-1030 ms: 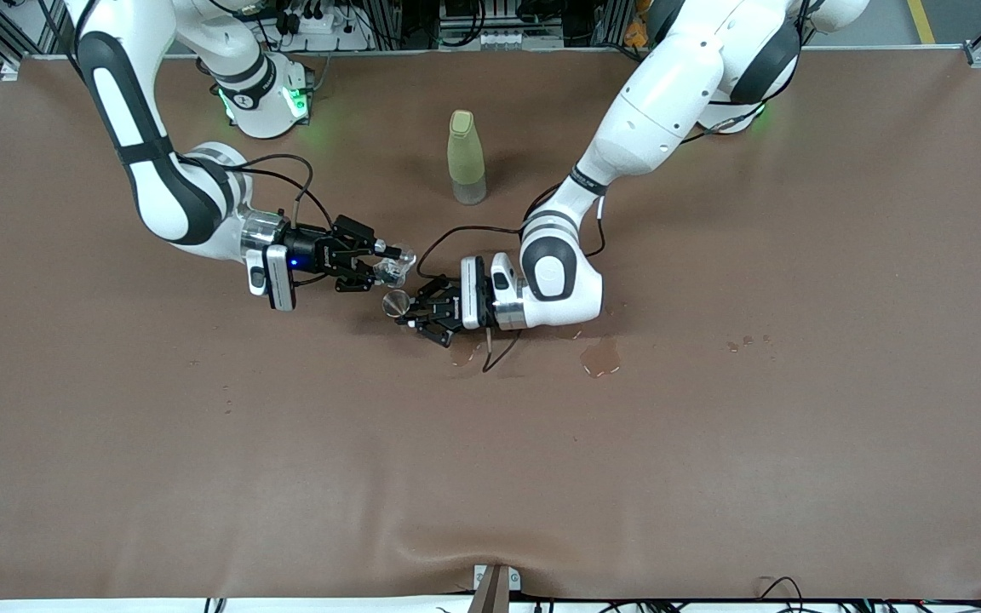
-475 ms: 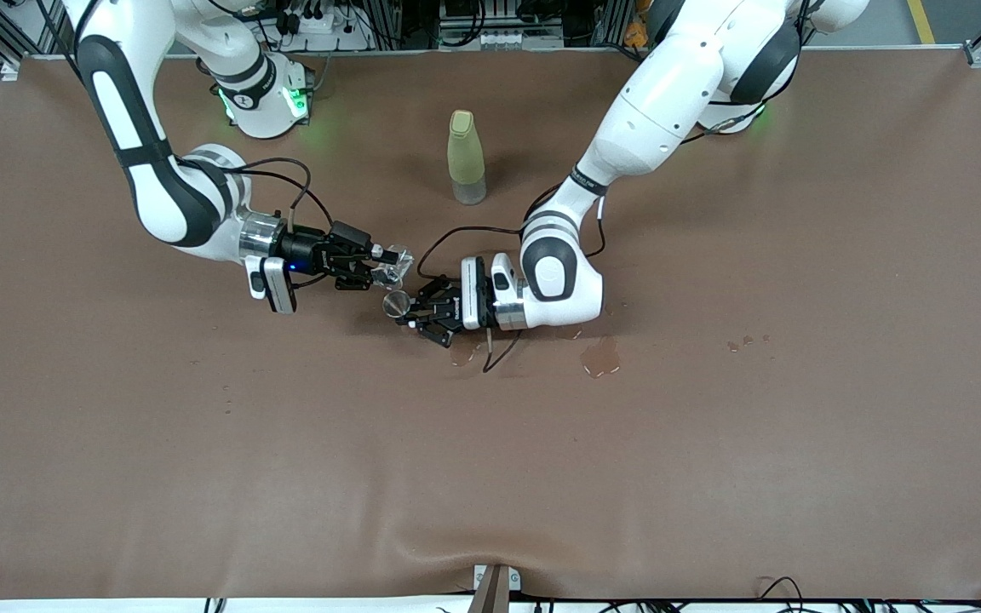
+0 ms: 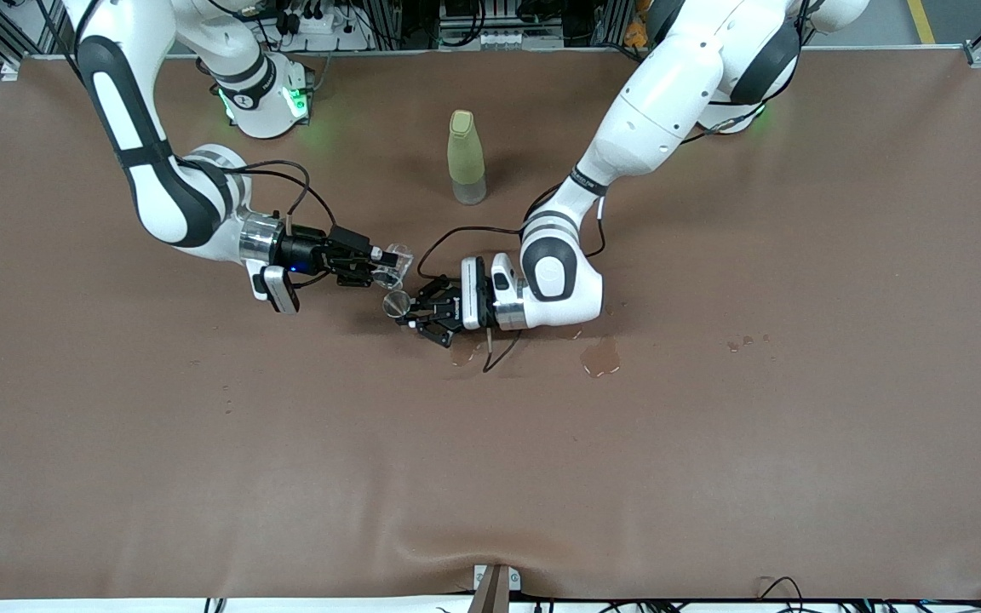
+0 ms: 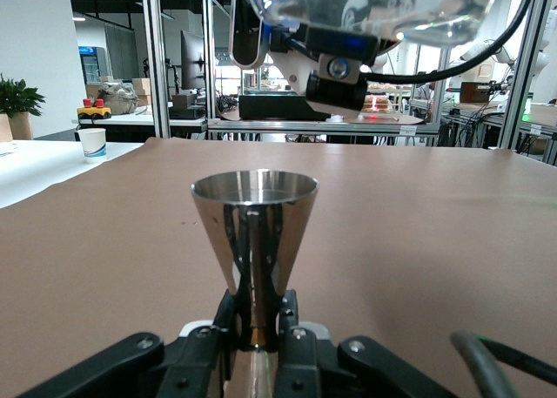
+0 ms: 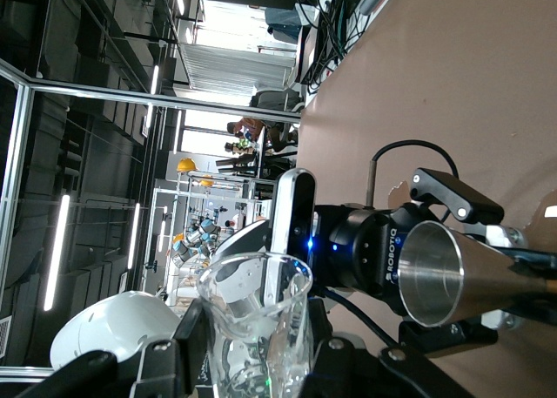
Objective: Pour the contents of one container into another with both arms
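Right gripper (image 3: 378,266) comes in from the right arm's end of the table, fingers pinched on a clear glass beaker (image 3: 394,266), held up over the brown table mat (image 3: 712,443) and tipped on its side with the mouth toward the other arm. In the right wrist view the beaker (image 5: 257,315) sits between the finger pads (image 5: 193,333); looks like some clear liquid is in it but hard to be sure. Left gripper (image 3: 412,313) is low over the mat, just beside the right one, jaws pressed onto the stem of a steel cone cup (image 3: 396,302). Left wrist view shows the cup (image 4: 254,228) upright, mouth open upward, stem clamped between the fingers (image 4: 228,315), with the beaker (image 4: 365,10) hanging above it. Beaker lip is right over the cup's rim in the front view, the two close but apart. A pale green bottle (image 3: 465,157) stands upright on the mat, farther from the front camera than both grippers, between the two arm bases. Wet patch (image 3: 599,358) on the mat toward the left arm's end, nearer the camera than the left wrist, with a few small drops (image 3: 746,342) farther along that way.
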Robot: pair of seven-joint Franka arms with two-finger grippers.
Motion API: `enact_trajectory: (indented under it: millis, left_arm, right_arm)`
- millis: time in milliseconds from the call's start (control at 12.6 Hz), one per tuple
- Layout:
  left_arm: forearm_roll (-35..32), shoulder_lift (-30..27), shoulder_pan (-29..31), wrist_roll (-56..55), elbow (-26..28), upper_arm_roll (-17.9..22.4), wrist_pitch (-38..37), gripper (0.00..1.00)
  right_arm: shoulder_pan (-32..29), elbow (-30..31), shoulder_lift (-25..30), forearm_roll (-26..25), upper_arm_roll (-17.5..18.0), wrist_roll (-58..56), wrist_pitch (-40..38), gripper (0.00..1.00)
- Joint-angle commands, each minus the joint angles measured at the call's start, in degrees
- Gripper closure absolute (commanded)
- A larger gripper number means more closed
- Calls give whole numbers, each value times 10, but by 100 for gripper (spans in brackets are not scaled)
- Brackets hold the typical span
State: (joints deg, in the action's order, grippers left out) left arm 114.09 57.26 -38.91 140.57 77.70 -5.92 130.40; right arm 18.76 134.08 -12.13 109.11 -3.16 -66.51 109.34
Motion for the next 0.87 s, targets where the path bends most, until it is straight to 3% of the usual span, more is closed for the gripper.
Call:
enact_trajectory:
  millis: [0,792]
  left_arm:
    - [20,6,-5,8,-11,2,5,100]
    - [22,6,-6,8,-11,2,5,100]
  right_arm:
    - [-8,1,-3,12,5,12,-6,87]
    - [-14,-1,-12,12,5,106,-6,87]
